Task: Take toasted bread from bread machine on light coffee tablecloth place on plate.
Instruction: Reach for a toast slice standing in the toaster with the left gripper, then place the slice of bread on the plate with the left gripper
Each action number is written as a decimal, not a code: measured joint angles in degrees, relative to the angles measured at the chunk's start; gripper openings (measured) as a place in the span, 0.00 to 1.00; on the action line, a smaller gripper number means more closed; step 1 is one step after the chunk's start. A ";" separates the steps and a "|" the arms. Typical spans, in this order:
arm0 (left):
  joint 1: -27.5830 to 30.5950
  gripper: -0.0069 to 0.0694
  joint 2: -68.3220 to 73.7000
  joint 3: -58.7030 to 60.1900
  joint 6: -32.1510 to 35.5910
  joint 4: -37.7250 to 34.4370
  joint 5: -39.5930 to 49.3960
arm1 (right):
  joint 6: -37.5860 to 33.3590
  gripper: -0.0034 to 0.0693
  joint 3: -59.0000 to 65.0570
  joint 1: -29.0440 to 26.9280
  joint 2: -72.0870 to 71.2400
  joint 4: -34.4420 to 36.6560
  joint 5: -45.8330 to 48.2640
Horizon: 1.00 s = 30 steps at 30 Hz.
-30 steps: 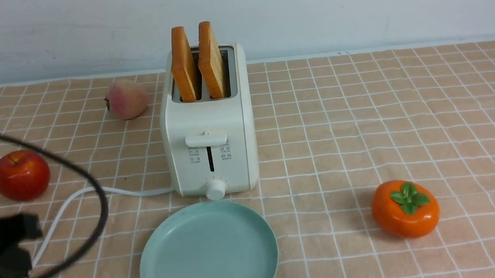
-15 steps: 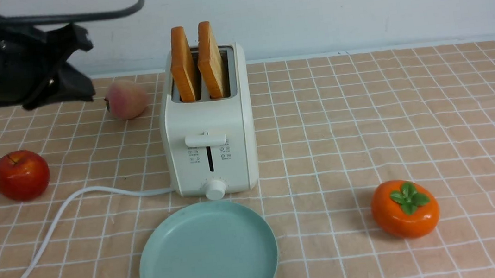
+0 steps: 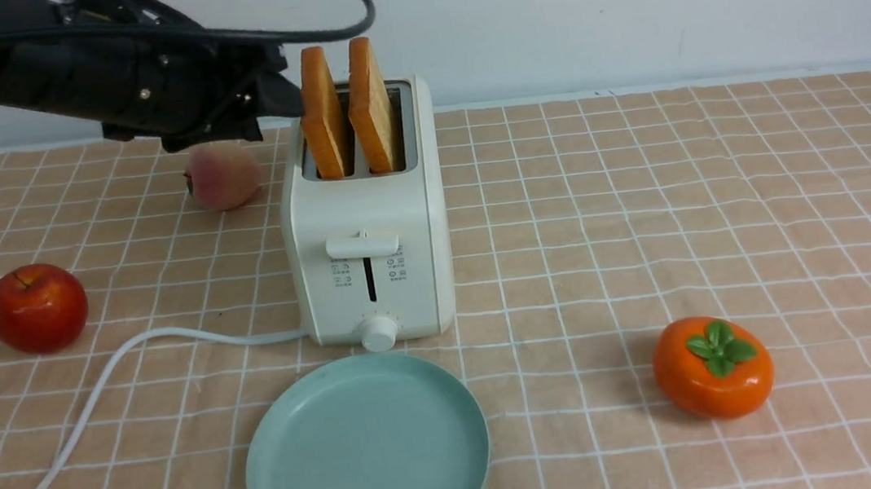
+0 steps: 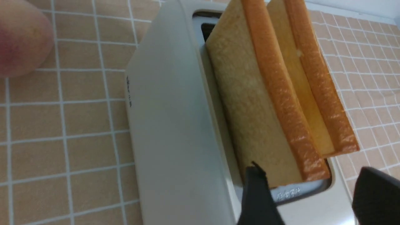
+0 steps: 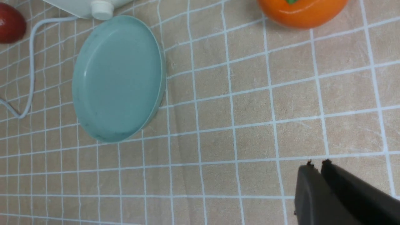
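While my left gripper (image 4: 312, 172) hangs wide open beside the toasted bread (image 3: 322, 114), both slices stand in the bread machine (image 3: 368, 252) near the tablecloth's (image 3: 645, 212) far edge. Next I should pinch the closer slice softly and lift it straight up for the plate (image 3: 288, 458).

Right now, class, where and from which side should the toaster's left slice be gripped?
Grip the left slice by its exposed upper part, probably from above: it stands upright on edge, lower part in the bread machine. Set the fingers on its broad faces; the gap to the second slice looks narrow.
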 joint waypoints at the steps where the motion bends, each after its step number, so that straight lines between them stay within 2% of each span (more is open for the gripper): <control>1: -0.49 0.67 0.34 0.00 0.05 0.00 -0.97 | 0.00 0.11 0.70 0.00 0.00 0.16 -0.14; 6: -2.32 0.70 2.42 0.00 0.59 -0.11 -5.33 | 0.00 0.12 4.07 0.00 0.00 1.94 -1.97; 11: -2.65 0.69 3.41 0.00 2.76 -0.39 -6.03 | 0.00 0.13 4.57 0.00 0.00 2.38 -3.12; 14: -2.65 0.55 3.76 0.00 2.77 -0.39 -7.01 | 0.00 0.14 4.57 0.00 0.00 2.80 -3.68; 15: -2.65 0.53 3.76 0.00 2.77 -0.39 -7.02 | 0.00 0.14 4.57 0.00 0.00 2.80 -3.68; 17: -2.65 0.26 3.36 0.00 2.77 -0.27 -7.12 | 0.00 0.14 4.57 0.00 0.00 2.85 -3.83; 18: -2.65 0.24 3.27 0.00 2.77 -0.20 -7.12 | 0.00 0.14 4.57 0.00 0.00 2.85 -3.83; 19: -2.65 0.15 2.19 0.00 2.82 -0.04 -7.13 | -0.05 0.15 4.57 0.00 0.00 2.85 -3.88; 25: -2.65 0.16 -6.43 0.00 2.82 0.92 -6.52 | -2.13 0.15 4.57 0.00 0.00 2.85 -5.06; 28: -2.65 0.16 -10.73 0.00 2.82 2.38 -3.91 | -2.54 0.15 4.57 0.00 0.00 2.91 -5.55; 30: -2.65 0.16 -15.68 0.00 2.21 4.83 1.27 | -2.84 0.15 4.57 0.00 0.00 3.02 -6.21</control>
